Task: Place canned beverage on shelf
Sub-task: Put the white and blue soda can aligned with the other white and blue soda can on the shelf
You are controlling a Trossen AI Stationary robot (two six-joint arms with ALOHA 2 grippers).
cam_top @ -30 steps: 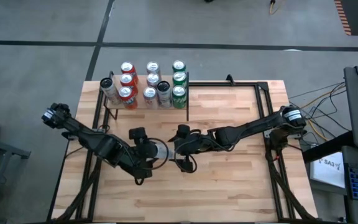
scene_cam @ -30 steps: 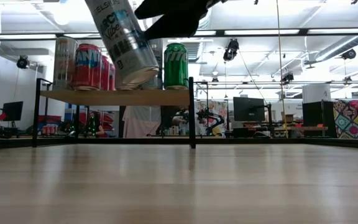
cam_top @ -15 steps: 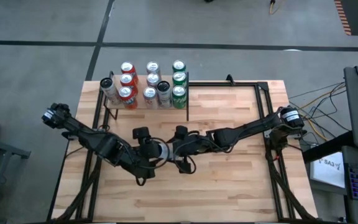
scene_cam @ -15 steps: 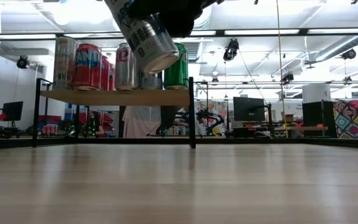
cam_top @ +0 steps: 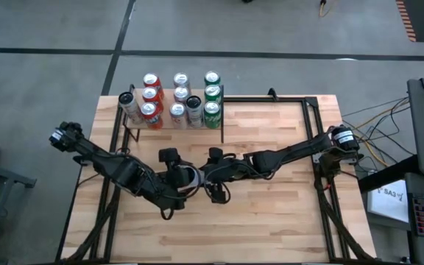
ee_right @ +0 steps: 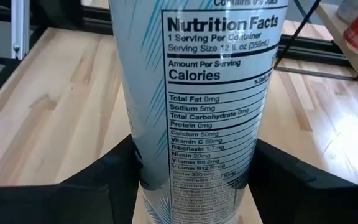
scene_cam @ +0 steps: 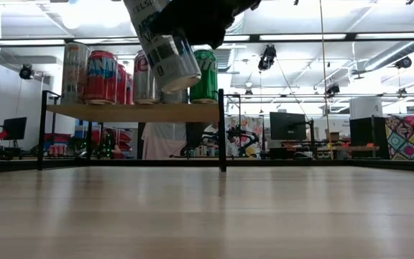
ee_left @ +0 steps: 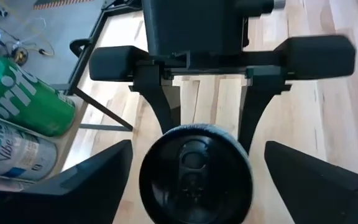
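Observation:
A white-and-blue beverage can [cam_top: 191, 177] with a black top [ee_left: 194, 180] hangs tilted above the middle of the table. My right gripper [ee_right: 194, 142], reaching in from the table's right, is shut on it. My left gripper [cam_top: 183, 182] is open; its fingers [ee_left: 98, 180] stand on either side of the can's top end with a gap on each side. The shelf [cam_top: 171, 122], a light wooden board on black posts [scene_cam: 135, 111], stands at the table's far left and carries several upright cans. My right gripper pinches the can's side wall [ee_right: 166, 162] between its two fingers, one on each side. The fingers [ee_left: 166, 115] come from the table's right, slanting a little down, and lie across the can. The can is lifted clear of the table, tilted, its bottom end [scene_cam: 182, 75] lowest.
Red, silver, black and green cans [cam_top: 181, 94] fill the shelf in rows; a green can [scene_cam: 203, 75] stands at its right end. A black metal frame [cam_top: 311, 110] runs along the table's edges. Bare wooden tabletop [cam_top: 271, 213] lies near and to the right.
My left gripper has carried the can a little toward the table's right, between the right gripper's fingers, then opened and let go. My right gripper has shut on the can. The can has tipped steeper and stays clear of the table.

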